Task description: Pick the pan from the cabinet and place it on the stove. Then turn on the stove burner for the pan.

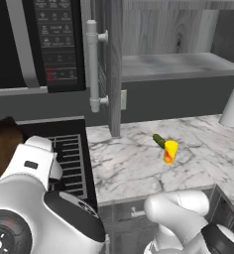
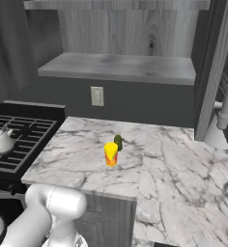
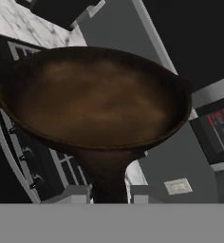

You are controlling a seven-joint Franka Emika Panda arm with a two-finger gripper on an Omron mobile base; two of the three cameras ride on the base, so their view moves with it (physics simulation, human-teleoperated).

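A marbled white surface (image 2: 174, 159) runs right of the black stove (image 2: 24, 140), under the open grey cabinet (image 2: 121, 65), whose shelf lies bare. A small yellow cup (image 2: 111, 154) with a green item beside it stands mid-surface; a white kettle (image 2: 1, 140) sits on the grates. The jaws are closed on the handle of the brown pan (image 3: 92, 97), held above the stove's left part.

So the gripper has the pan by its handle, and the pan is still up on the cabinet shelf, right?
Not quite. The gripper does hold the pan by its handle, but the hand view shows it out over the stove; the right base view shows the cabinet shelf bare.
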